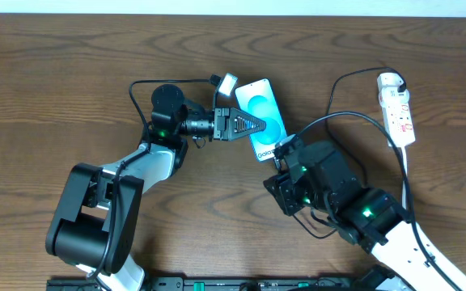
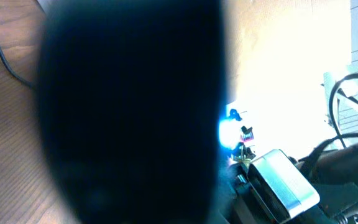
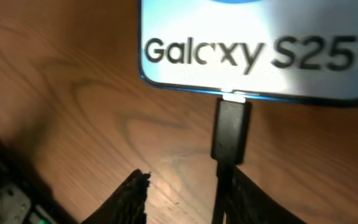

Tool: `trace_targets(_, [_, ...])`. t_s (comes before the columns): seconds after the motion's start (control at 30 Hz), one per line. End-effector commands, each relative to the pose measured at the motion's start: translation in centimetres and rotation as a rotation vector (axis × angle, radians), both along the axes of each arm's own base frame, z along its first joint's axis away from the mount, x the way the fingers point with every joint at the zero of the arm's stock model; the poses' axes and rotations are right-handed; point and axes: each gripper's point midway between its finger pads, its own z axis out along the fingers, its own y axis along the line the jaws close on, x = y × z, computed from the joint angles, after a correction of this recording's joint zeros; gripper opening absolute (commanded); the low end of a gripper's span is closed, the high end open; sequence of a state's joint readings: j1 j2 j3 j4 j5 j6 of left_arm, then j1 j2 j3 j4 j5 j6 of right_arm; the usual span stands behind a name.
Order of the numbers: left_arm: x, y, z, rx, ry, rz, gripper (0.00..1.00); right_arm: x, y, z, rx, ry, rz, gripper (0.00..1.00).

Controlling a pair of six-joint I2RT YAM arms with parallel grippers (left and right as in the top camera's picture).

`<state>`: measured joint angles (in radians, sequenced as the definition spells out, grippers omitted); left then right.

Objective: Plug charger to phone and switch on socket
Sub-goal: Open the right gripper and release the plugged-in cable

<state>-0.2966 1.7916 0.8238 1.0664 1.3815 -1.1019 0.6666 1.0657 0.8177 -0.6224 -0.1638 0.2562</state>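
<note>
Wooden surface (image 1: 55, 73) is under everything here. The phone (image 1: 259, 97) is held in the air by the left gripper around the middle, screen up and glowing blue-teal, with "Galaxy S25+" showing near its bottom edge. Its long axis is running roughly far-to-near with a slight tilt, bottom edge facing the right gripper (image 3: 188, 180). The white socket (image 1: 397, 109) is sitting well apart at the far right.

Left gripper (image 1: 259, 124) is reaching over the screen. Its fingers are closed on the phone, though that wrist cam is mostly blacked out. Right gripper's fingers are sitting spread, clamping nothing. The black charger (image 3: 230, 130) is running between them, close beside one finger, its tip meeting the phone's bottom edge.
</note>
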Motion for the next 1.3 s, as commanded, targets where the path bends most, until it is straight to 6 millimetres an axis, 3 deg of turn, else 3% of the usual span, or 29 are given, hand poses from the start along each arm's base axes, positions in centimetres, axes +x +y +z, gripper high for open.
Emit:
trace_targets(0.0, [0.0,0.1,0.3,-0.006,-0.029,0.005,0.07,1.2,-0.4,0.6,-0.032,-0.071,-0.052,0.31])
trace_targets(0.2, [-0.1,0.1,0.3,-0.006,-0.030,0.000,0.07,2.7,0.1,2.0,0.003,-0.148,-0.076,0.01])
trace_targets(0.43, [-0.6,0.1,0.3,-0.005,-0.030,-0.031,0.07,4.4,1.6,4.0,0.076,-0.244,-0.071,0.01])
trace_targets(0.63, [-2.2,-0.7,0.3,-0.005,-0.031,-0.103,0.07,6.2,3.0,7.1,0.176,-0.363,-0.076,0.02])
trace_targets(0.73, [-2.1,-0.8,0.3,-0.006,-0.031,-0.100,0.07,6.0,2.9,6.8,0.169,-0.349,-0.079,0.18])
trace_targets(0.9, [-1.1,-0.9,0.3,-0.005,-0.021,-0.043,0.07,5.4,2.6,6.8,0.177,-0.321,-0.088,0.32])
trace_targets(1.1, [0.7,-0.9,0.4,-0.006,0.053,0.061,0.07,3.8,1.1,9.6,0.218,-0.370,-0.092,0.55])
trace_targets(1.27, [2.8,-0.9,0.5,-0.017,0.128,0.185,0.07,1.8,-1.9,12.4,0.242,-0.442,-0.141,0.72])
